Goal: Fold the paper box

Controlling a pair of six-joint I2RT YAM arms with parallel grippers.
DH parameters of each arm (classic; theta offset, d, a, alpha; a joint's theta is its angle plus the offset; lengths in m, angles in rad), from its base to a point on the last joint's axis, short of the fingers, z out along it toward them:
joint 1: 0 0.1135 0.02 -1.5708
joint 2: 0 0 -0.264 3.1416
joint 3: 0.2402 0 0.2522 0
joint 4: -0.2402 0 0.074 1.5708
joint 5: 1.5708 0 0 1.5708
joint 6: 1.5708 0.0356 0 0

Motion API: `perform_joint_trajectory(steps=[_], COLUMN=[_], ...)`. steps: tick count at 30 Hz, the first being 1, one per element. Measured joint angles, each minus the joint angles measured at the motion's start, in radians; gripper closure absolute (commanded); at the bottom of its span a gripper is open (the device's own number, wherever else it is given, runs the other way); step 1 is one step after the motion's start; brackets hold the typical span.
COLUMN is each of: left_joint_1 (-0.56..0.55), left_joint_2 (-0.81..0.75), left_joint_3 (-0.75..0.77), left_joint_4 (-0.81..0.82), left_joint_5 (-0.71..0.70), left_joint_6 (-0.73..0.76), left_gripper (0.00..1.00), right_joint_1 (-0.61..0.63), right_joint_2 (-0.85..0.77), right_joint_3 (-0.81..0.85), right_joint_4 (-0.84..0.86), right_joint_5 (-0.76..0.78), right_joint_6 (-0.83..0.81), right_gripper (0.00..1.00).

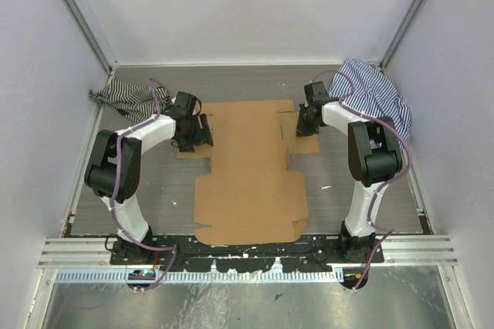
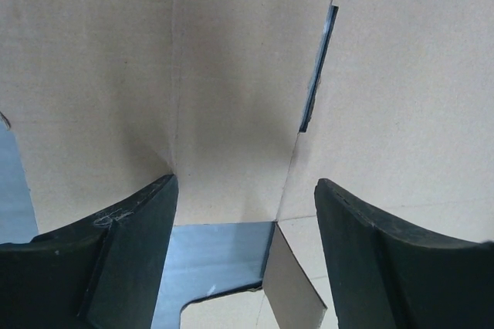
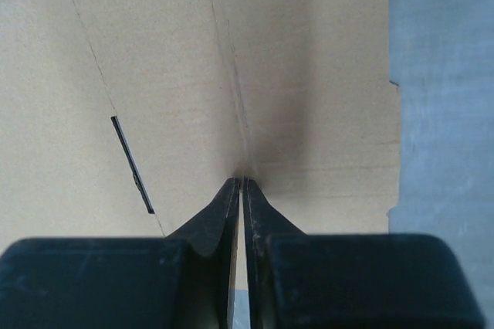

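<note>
Paper box: the paper box lies flat and unfolded mid-table, long axis running near to far, side flaps at the far end.
Left gripper: the left gripper sits over the far-left flap, fingers spread wide.
Right gripper: the right gripper is at the far-right flap, fingers together, tips on a crease; any pinch is unclear.
Hidden: both far flaps are partly covered by the grippers.
Count: one cardboard sheet, two arms, two striped cloths, left and right.
</note>
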Motion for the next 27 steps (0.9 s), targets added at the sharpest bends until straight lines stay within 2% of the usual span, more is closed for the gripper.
perform_joint_trajectory(steps=[5, 6, 9, 11, 13, 17, 21, 27], left_joint_1=[-0.032, -0.032, -0.031, -0.030, -0.024, -0.005, 0.041, 0.132], left_joint_2=[-0.089, -0.103, -0.137, -0.148, -0.151, -0.140, -0.080, 0.130], left_joint_3=[-0.097, -0.100, -0.072, -0.024, 0.060, 0.208, 0.333, 0.374], left_joint_4=[-0.031, -0.051, -0.115, -0.148, -0.162, -0.161, -0.152, -0.121], left_joint_5=[0.006, 0.002, -0.035, -0.054, -0.070, -0.079, -0.057, 0.023], left_joint_6=[-0.016, -0.016, -0.010, -0.002, 0.011, 0.028, 0.035, 0.034], left_gripper=[0.16, 0.14, 0.07, 0.04, 0.03, 0.02, 0.02, 0.03], right_joint_1=[0.022, 0.025, 0.031, 0.032, 0.032, 0.029, 0.020, -0.019], right_joint_2=[-0.081, -0.090, -0.121, -0.140, -0.146, -0.116, -0.031, 0.110], right_joint_3=[-0.066, -0.066, -0.055, -0.024, 0.039, 0.222, 0.394, 0.436], right_joint_4=[-0.097, -0.105, -0.134, -0.153, -0.170, -0.187, -0.161, -0.106], right_joint_5=[0.019, 0.019, 0.013, 0.006, 0.003, 0.002, -0.001, -0.050], right_joint_6=[-0.001, -0.002, 0.000, 0.002, -0.003, -0.017, -0.034, -0.036], right_gripper=[0.83, 0.77, 0.41, 0.25, 0.14, 0.00, 0.00, 0.00])
